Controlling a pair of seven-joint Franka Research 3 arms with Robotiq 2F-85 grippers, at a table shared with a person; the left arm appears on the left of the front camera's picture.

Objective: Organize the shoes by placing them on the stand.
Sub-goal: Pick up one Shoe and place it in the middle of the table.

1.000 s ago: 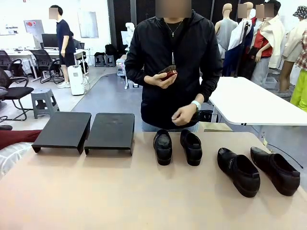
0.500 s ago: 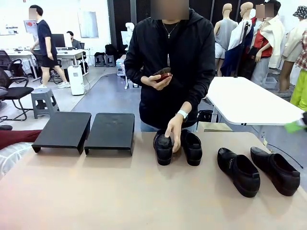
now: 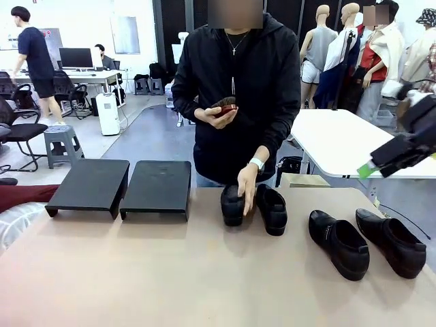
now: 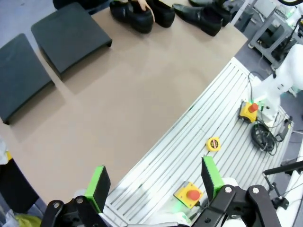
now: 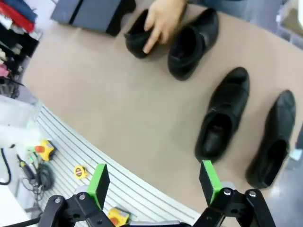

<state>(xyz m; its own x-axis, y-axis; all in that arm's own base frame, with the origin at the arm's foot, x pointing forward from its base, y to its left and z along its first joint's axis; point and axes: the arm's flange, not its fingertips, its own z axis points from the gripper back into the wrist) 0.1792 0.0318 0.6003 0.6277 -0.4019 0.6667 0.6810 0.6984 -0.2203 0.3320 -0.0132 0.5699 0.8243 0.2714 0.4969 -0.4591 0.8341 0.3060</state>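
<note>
Jaws of both arms gape empty. The taller shoes [image 3: 338, 243] lie lengthwise near-to-far at the worktop's [image 3: 170, 272] right, closest to the right arm; a person's hand [image 3: 246, 187] grips one loafer [image 3: 232, 203].

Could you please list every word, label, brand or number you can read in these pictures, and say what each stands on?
No text can be read.
Yellow button box: any marking is too small to read.
Yellow tape measure: any print is too small to read.
Shoes: no brand mark visible.
</note>
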